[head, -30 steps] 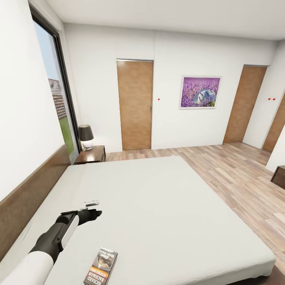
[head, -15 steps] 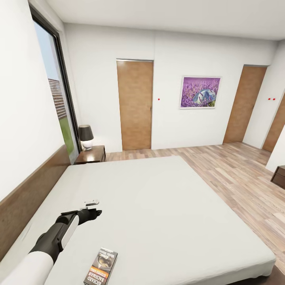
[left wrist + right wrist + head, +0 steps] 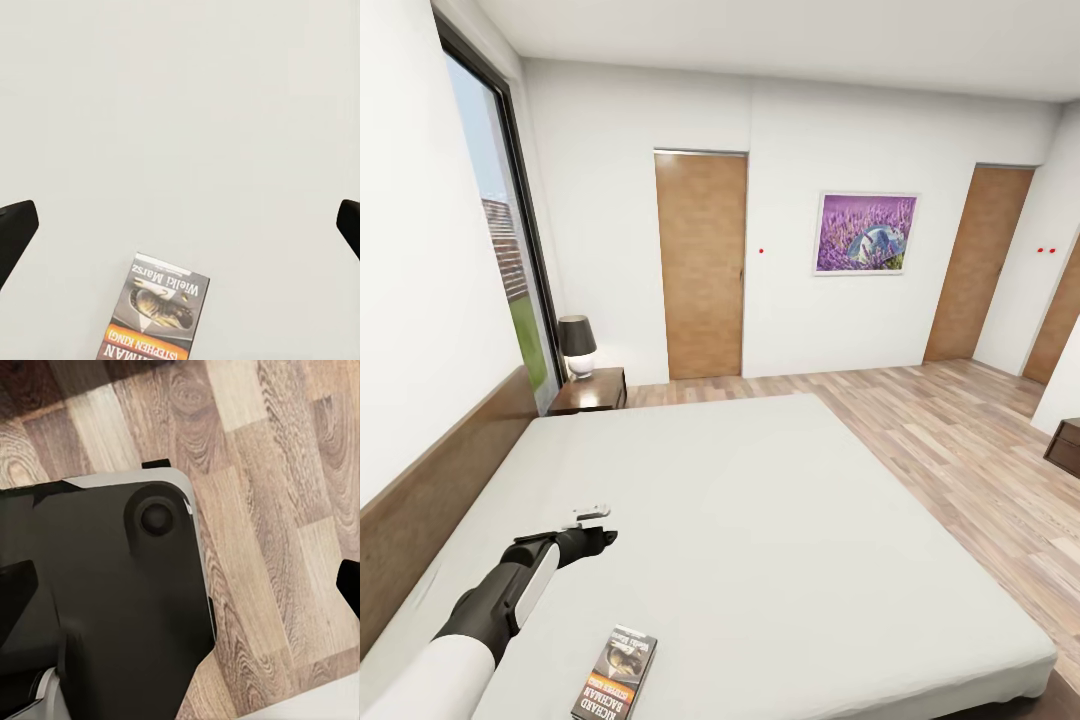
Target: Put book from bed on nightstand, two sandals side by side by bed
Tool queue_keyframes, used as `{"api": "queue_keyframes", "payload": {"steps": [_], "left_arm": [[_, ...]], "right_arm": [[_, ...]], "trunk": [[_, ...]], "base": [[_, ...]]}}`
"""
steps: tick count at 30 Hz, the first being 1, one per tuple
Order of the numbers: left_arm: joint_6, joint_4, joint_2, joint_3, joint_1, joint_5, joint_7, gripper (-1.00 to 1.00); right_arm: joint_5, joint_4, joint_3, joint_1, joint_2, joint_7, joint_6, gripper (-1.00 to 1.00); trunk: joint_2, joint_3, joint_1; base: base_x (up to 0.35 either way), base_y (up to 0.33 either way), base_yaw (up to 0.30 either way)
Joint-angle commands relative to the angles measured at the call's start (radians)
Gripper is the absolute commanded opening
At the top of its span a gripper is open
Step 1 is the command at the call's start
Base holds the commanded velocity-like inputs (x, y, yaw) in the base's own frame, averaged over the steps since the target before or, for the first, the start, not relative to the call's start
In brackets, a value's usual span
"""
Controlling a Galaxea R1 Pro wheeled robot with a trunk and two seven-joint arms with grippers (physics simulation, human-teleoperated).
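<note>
My left pincer [image 3: 603,538] hangs over bed [image 3: 760,520], wide open, nothing in it. Two dark fingertips [image 3: 13,236] sit far apart at sides of left wrist view. Book [image 3: 616,673] lies flat on bed, near front edge, close to my left arm, not touching pincer. Nightstand [image 3: 590,390] stands by far corner of bed, with small lamp [image 3: 577,345] on top. My right pincer [image 3: 184,585] is open too, over wood floor [image 3: 277,510].
</note>
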Motion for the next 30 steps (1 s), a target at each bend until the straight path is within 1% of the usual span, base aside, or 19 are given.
{"api": "queue_keyframes", "payload": {"steps": [1,8,12,13,15,17,18,20,21,22,24,26,30], "left_arm": [[0.004,-0.001,0.001,-0.003,0.000,0.004,0.001,1.00],[0.004,-0.001,0.001,-0.003,0.000,0.004,0.000,1.00],[0.004,-0.001,0.001,-0.004,0.000,0.004,-0.001,1.00],[0.004,-0.001,0.001,-0.004,0.000,0.004,-0.001,1.00],[0.004,-0.001,0.001,-0.004,0.000,0.004,-0.001,1.00],[0.004,-0.001,0.001,-0.004,0.000,0.004,-0.001,1.00],[0.004,-0.001,0.001,-0.004,0.000,0.004,-0.001,1.00],[0.004,-0.001,0.001,-0.004,0.000,0.004,-0.001,1.00],[0.004,-0.001,0.001,-0.004,0.000,0.004,-0.001,1.00],[0.004,-0.001,0.001,-0.004,0.000,0.004,-0.001,1.00],[0.004,-0.001,0.001,-0.004,0.000,0.004,-0.001,1.00],[0.004,-0.001,0.001,-0.004,0.000,0.004,-0.001,1.00],[0.004,-0.001,0.001,-0.004,0.000,0.004,-0.001,1.00]], "right_arm": [[-0.005,0.004,-0.006,-0.001,0.000,0.000,-0.018,1.00],[-0.004,0.003,-0.007,0.001,-0.001,0.017,-0.067,1.00],[-0.008,-0.002,-0.013,0.001,-0.008,0.085,-0.084,1.00],[-0.008,-0.002,-0.013,0.001,-0.008,0.085,-0.084,1.00],[-0.012,-0.014,-0.016,0.001,-0.027,0.127,-0.088,1.00],[-0.025,-0.034,-0.031,0.001,-0.060,0.173,-0.090,1.00],[-0.038,-0.048,-0.045,0.001,-0.078,0.202,-0.090,1.00],[-0.075,-0.078,-0.089,0.001,-0.117,0.285,-0.090,1.00],[-0.099,-0.092,-0.117,0.002,-0.137,0.340,-0.089,1.00],[-0.099,-0.092,-0.117,0.002,-0.137,0.340,-0.089,1.00],[-0.154,-0.112,-0.180,0.006,-0.186,0.480,-0.085,1.00],[-0.212,-0.123,-0.242,0.014,-0.243,0.639,-0.080,1.00],[-0.324,-0.134,-0.347,0.049,-0.358,0.963,-0.038,1.00]], "trunk": [[-0.001,0.000,0.000],[-0.001,0.000,0.000],[-0.001,0.000,0.000],[-0.001,0.000,0.000],[-0.001,0.000,0.000],[-0.001,0.000,0.000],[-0.001,0.000,0.000],[-0.001,0.000,0.000],[-0.001,0.000,0.000],[-0.001,0.000,0.000],[-0.001,0.000,0.000],[-0.001,0.000,0.000],[-0.001,0.000,0.000]], "base": [[0.000,0.000,0.000],[0.000,0.000,0.000],[0.000,0.000,0.000],[0.000,0.000,0.000],[0.000,0.000,0.000],[0.000,0.000,0.000],[0.000,0.000,0.000],[0.000,0.000,0.000],[0.000,0.000,0.000],[0.000,0.000,0.000],[0.000,0.000,0.000],[0.000,0.000,0.000],[0.000,0.000,0.000]]}}
